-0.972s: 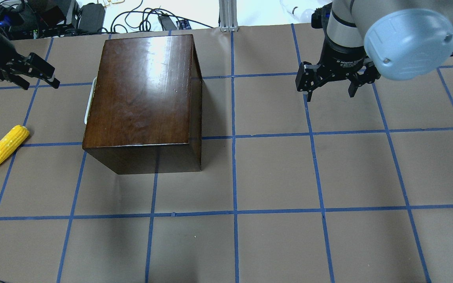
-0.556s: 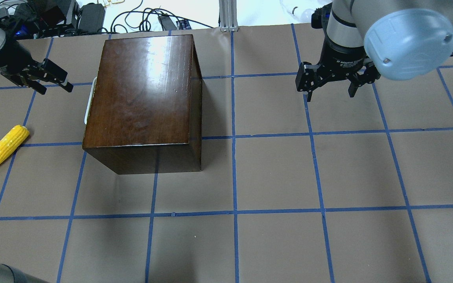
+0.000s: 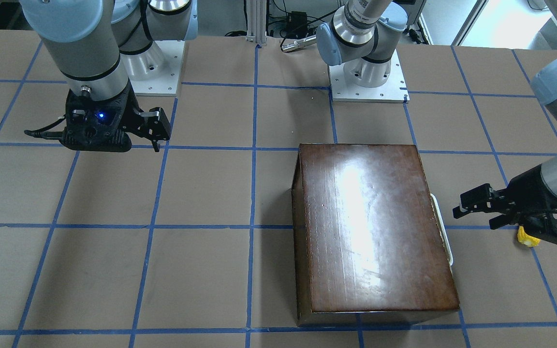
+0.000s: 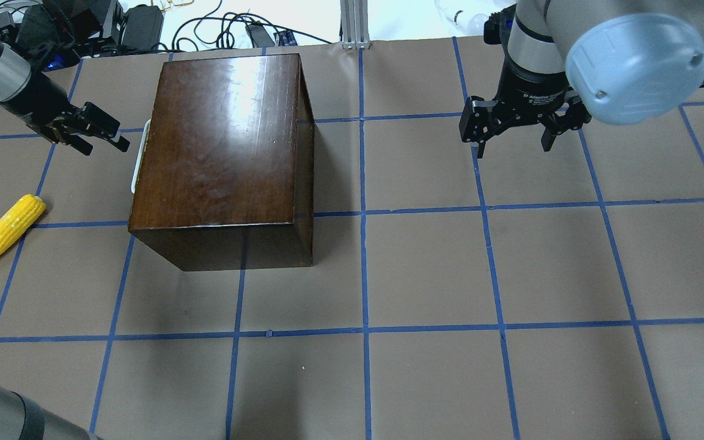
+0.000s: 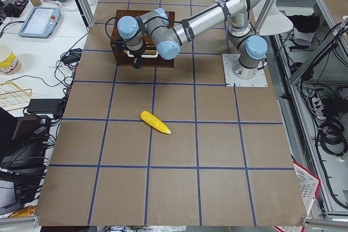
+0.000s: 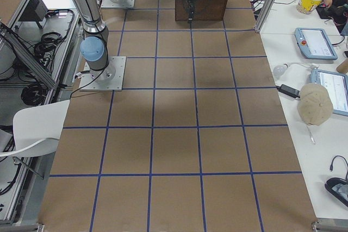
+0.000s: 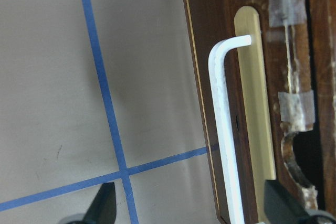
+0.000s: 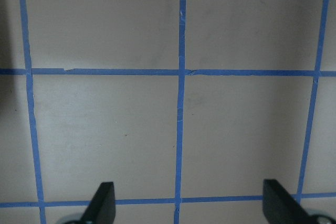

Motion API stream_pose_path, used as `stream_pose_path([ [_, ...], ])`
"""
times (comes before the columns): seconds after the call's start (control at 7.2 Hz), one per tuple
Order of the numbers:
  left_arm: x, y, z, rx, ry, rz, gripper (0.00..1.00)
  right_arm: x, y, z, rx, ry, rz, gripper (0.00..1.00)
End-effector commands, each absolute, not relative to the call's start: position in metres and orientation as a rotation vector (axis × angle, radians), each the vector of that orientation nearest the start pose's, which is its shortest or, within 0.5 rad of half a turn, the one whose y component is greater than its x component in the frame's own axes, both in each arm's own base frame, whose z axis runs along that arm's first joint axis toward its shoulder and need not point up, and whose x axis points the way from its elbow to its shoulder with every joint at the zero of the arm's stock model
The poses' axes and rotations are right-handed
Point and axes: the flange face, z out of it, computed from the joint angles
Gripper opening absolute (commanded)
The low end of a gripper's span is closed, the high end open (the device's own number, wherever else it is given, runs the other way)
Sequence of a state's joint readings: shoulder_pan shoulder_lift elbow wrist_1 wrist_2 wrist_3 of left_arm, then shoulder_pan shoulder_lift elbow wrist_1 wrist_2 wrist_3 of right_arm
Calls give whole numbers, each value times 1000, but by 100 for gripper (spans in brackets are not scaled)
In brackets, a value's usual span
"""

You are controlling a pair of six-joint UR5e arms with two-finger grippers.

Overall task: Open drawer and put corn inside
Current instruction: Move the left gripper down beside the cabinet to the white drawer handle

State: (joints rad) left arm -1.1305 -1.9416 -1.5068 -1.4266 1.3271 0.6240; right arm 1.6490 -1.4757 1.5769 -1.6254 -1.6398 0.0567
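The glossy dark brown box (image 4: 223, 153) stands left of the table's middle. Its drawer is shut. The worn front panel (image 7: 257, 129) and cream handle (image 4: 139, 156) face the table's left end. The handle also shows in the left wrist view (image 7: 226, 145), lying between the lines of the two fingertips. My left gripper (image 4: 106, 146) is open and empty, a short way left of the handle, not touching it. The yellow corn (image 4: 8, 231) lies on the table further left and nearer me. My right gripper (image 4: 513, 146) is open and empty, hanging above bare table at the far right.
Brown paper with a blue tape grid (image 4: 364, 211) covers the table. Cables and electronics (image 4: 113, 24) lie beyond the far edge. In the front-facing view the corn (image 3: 527, 238) is mostly hidden behind my left gripper (image 3: 474, 215).
My left gripper has moved down, and slightly right towards the drawer handle. The right arm, box and corn have not moved.
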Motion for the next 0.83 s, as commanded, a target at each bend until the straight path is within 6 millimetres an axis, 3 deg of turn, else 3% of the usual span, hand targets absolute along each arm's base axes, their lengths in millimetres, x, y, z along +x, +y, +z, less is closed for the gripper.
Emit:
stream_pose_path([
  [0.0, 117, -623, 319, 263, 3454, 32, 100, 167, -514, 442, -37, 3213, 66, 100],
  [0.69, 115, -630, 292, 242, 3525, 62, 100, 167, -514, 442, -37, 3213, 66, 100],
])
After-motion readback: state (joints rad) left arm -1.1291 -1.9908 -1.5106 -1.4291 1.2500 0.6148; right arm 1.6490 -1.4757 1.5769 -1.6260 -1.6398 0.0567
